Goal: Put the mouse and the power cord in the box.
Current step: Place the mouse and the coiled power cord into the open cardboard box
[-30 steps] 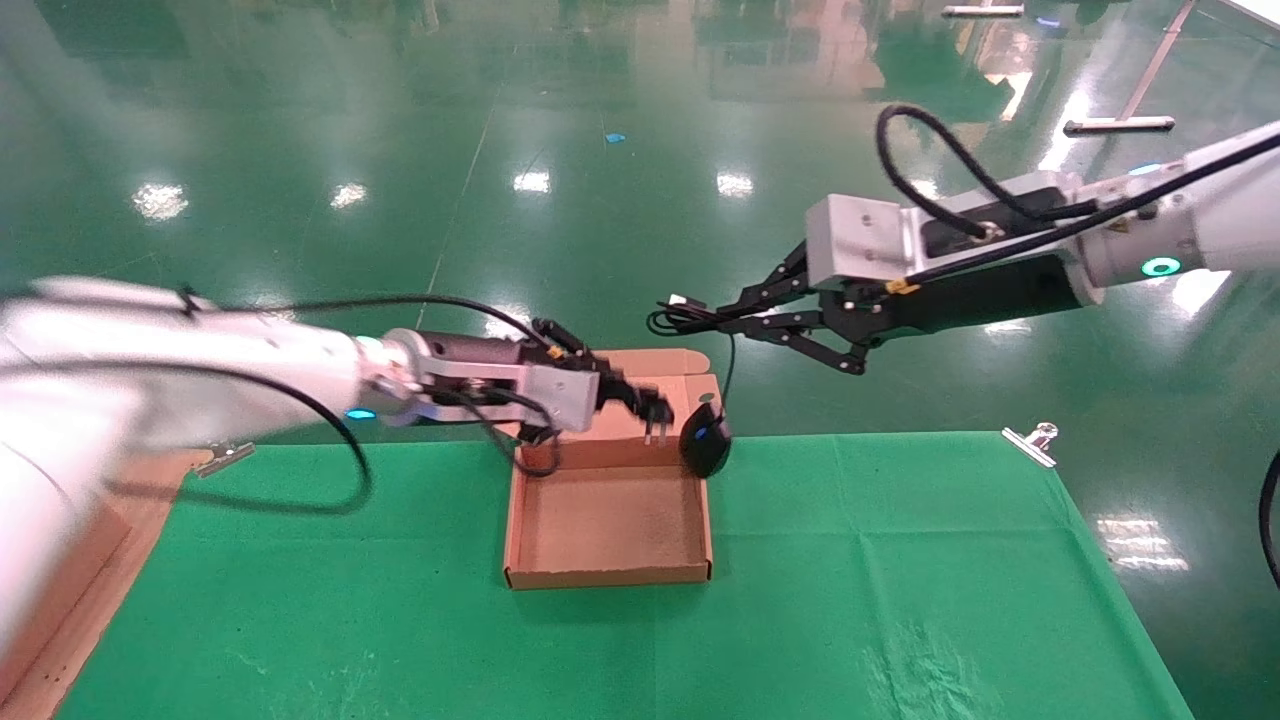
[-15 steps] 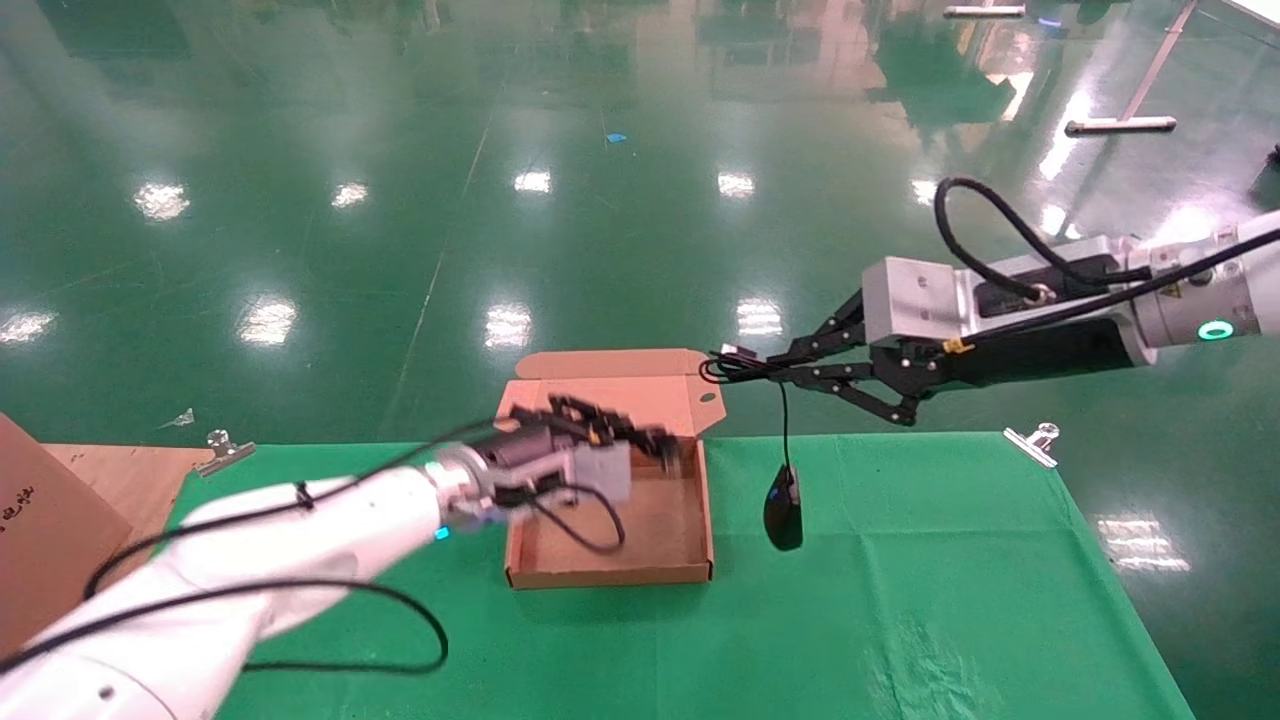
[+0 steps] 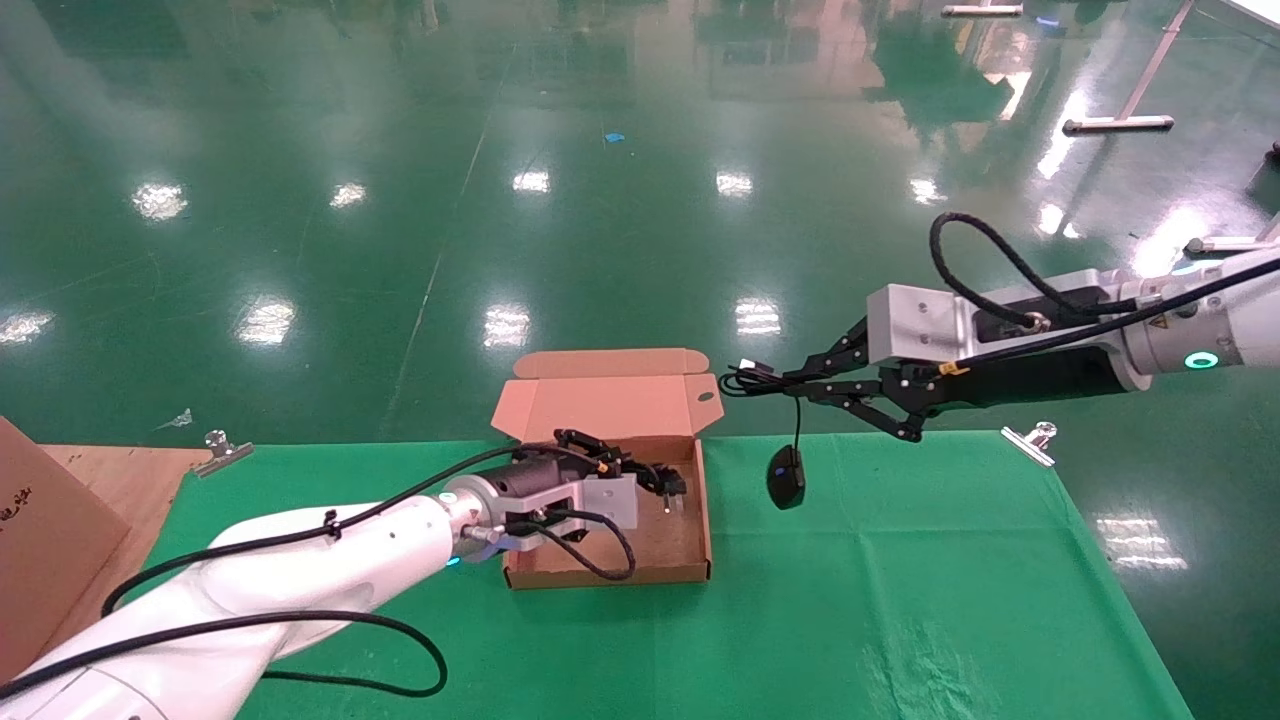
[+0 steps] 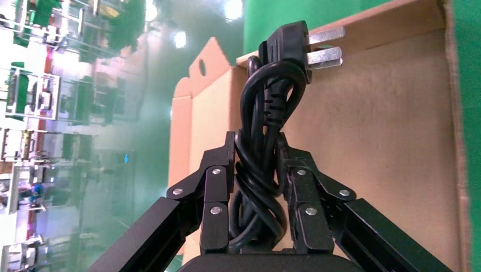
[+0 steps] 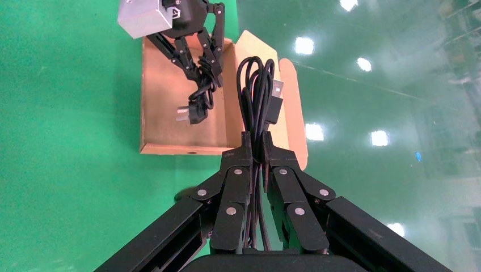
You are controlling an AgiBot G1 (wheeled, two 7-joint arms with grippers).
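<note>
The box (image 3: 610, 575) lies open on the green cloth, its lid flap (image 3: 600, 405) standing up at the back. My left gripper (image 3: 655, 478) is inside the box, shut on the bundled power cord (image 4: 266, 130). The cord's pronged plug (image 4: 295, 48) points at the box's front wall, just over the floor. My right gripper (image 3: 800, 385) hovers right of the lid, shut on the coiled thin cable (image 5: 258, 85) with its USB plug (image 5: 276, 99). The mouse (image 3: 786, 478) hangs from that cable over the cloth, outside the box to its right.
A larger brown carton (image 3: 30, 530) stands at the far left on the bare wooden table end (image 3: 110, 480). Metal clips (image 3: 222, 450) (image 3: 1035, 440) pin the green cloth (image 3: 900, 600) at the back edge. Beyond the table is glossy green floor.
My left arm has come down and back, carrying the power cord from above the box's back wall into the box. My right gripper moved right and lower; the mouse swung away from the box's corner.
</note>
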